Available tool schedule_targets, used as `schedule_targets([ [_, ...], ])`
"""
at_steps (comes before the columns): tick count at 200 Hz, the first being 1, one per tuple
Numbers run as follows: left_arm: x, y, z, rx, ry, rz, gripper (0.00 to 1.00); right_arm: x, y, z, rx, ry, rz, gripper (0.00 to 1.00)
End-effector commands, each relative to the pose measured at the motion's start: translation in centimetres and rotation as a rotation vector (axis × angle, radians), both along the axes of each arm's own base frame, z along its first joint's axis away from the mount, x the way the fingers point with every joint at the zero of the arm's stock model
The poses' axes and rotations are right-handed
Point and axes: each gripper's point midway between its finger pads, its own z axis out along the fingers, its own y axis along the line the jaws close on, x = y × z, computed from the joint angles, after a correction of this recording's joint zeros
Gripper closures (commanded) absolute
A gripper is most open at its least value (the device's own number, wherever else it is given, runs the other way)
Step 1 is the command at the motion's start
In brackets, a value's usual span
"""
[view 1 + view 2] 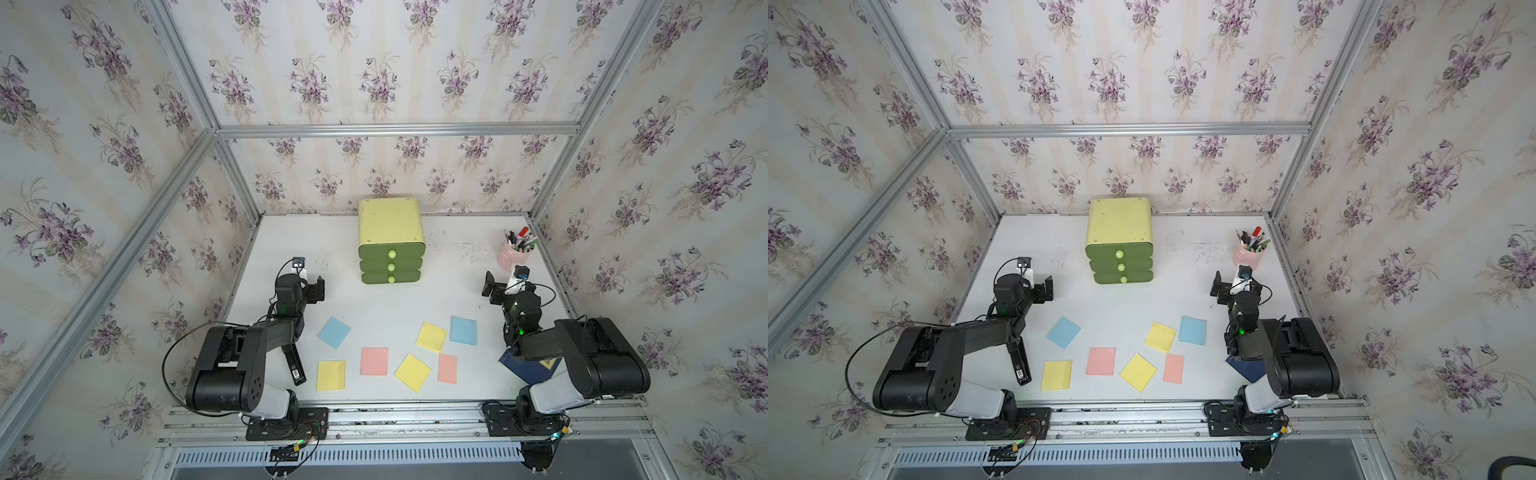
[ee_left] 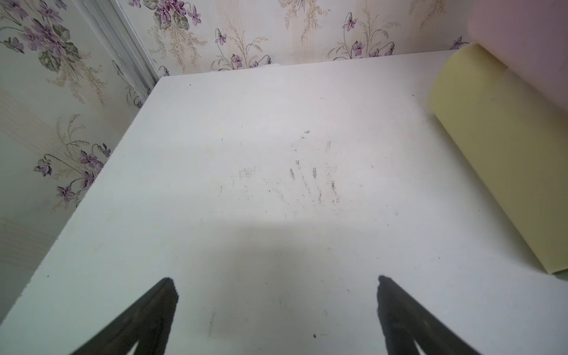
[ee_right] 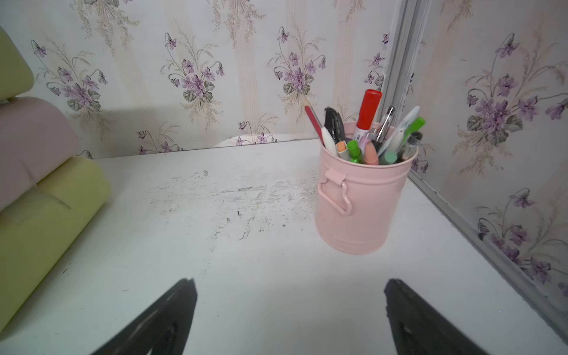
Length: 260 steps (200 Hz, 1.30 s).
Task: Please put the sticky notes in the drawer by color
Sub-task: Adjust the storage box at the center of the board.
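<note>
Both top views. The drawer (image 1: pixel 390 232) is standing at the back middle of the white tabletop (image 1: pixel 453 286). Its three green fronts are sitting flush, knobs facing the arms.

The seven sticky notes (image 1: pixel 412 372) are lying flat in front of it, none inside:
- Toward the left arm, a blue note (image 1: pixel 333 332) and a yellow note (image 1: pixel 331 375) are lying.
- In the middle, a pink note (image 1: pixel 374 361) is lying beside a tilted yellow one.
- Toward the right arm, another yellow, a pink and a blue are lying.

The left pincer (image 1: pixel 308 291) is hanging left of the drawer. The right pincer (image 1: pixel 500 287) is hanging just in front of the pink pen cup (image 1: pixel 510 255). Neither is touching a note. A dark blue booklet (image 1: pixel 528 372) is lying partly under the right arm.

Left wrist view. The left pincer's fingers (image 2: pixel 147 316) are standing wide apart over bare, scuffed tabletop, gripping nothing. The drawer's pale yellow shell is showing at the frame's edge.

Right wrist view. The right pincer's fingers (image 3: pixel 166 316) are likewise standing wide apart, holding nothing. The pen cup, crammed with pens and markers, is standing ahead near the corner rail. The drawer's shell is showing at the opposite edge.
</note>
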Motion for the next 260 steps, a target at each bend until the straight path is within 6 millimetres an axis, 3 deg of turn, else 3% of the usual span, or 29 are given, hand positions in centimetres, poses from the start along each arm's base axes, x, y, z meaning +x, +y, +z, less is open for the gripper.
schedule_targets([
  [1,0.2,0.1,0.3,0.007,-0.008,0.0,0.0,0.1,0.1,0.7,-0.003,-0.028,0.004,0.0],
  [175,-0.1,0.6,0.7,0.004,-0.024,0.033,0.0,0.0,0.1,0.8,-0.003,-0.033,0.007,0.0],
  [218,-2.3,1.4,6.1,-0.003,-0.118,0.087,0.0,0.2,0.4,3.6,-0.007,-0.026,0.025,0.0],
  [239,-3.1,0.4,8.9,-0.096,-0.174,0.061,0.0,0.8,1.0,5.8,0.04,-0.005,0.047,0.0],
  [260,-3.6,-0.6,11.7,-0.276,-0.171,0.065,0.0,2.0,2.9,8.1,0.13,0.053,0.14,0.0],
])
